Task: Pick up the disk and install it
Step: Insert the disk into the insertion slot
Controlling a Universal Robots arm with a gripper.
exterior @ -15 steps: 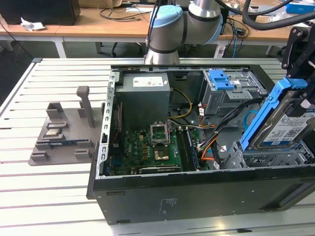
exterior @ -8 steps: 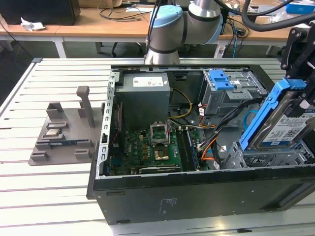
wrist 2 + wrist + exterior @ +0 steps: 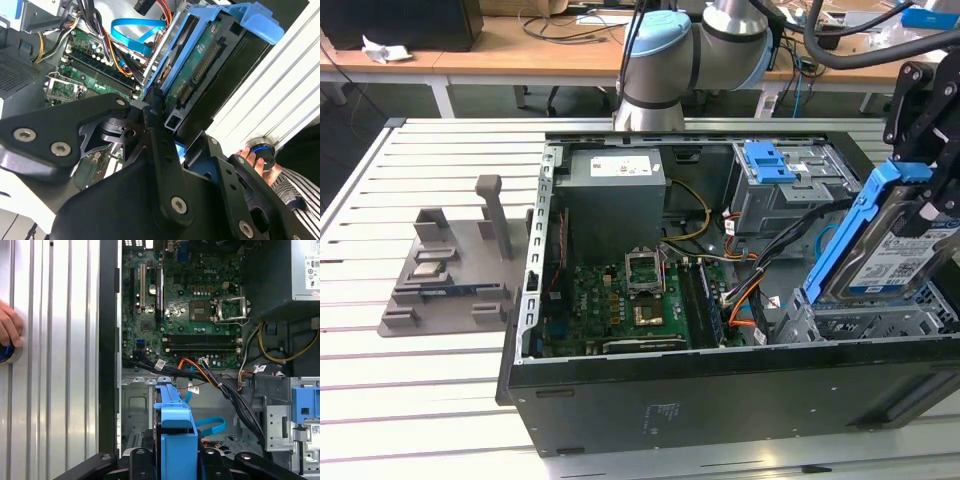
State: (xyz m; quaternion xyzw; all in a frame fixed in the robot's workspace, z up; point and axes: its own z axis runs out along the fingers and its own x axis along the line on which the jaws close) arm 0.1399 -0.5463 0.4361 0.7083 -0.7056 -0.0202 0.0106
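Jaws gripping disk [image 3: 895, 265], tilted beside case wall [image 3: 107, 365]

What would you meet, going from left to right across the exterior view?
The grey plastic stand → power supply → grey drive cage with blue handle → disk in its blue carrier.

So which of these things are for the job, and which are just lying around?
For the job: the disk, the gripper holding it, the open computer case.
Just lying about: the grey stand, the cables on the far desk.
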